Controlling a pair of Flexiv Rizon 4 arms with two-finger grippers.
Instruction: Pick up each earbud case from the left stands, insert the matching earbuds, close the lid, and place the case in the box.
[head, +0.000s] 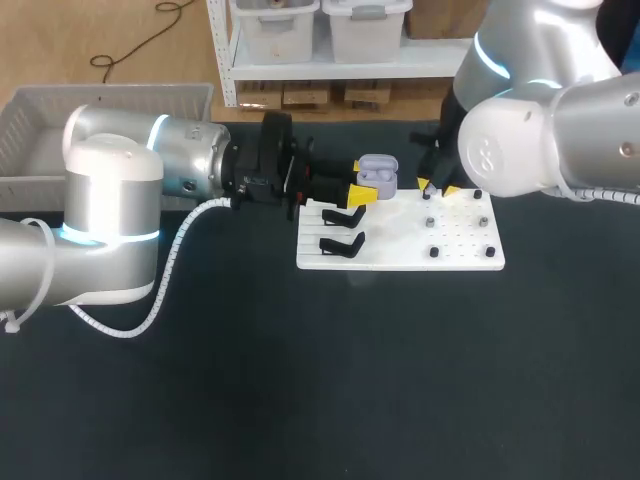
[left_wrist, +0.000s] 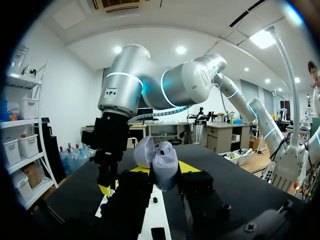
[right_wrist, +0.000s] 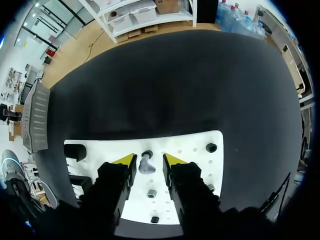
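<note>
A lavender earbud case with its lid up is held above the white board's far edge, with my left gripper shut on it. In the left wrist view the case sits between the yellow tips, lid tilted back. My right gripper hangs over the board's right half. Seen from the right wrist, a lavender earbud stands on a peg between the open fingers of that gripper, with a small gap on each side. Two black stands on the board's left half are bare.
A grey basket stands at the table's far left. Several small black pegs dot the board's right half. Dark table surface lies open in front of the board. My right arm's wrist hangs close to the case.
</note>
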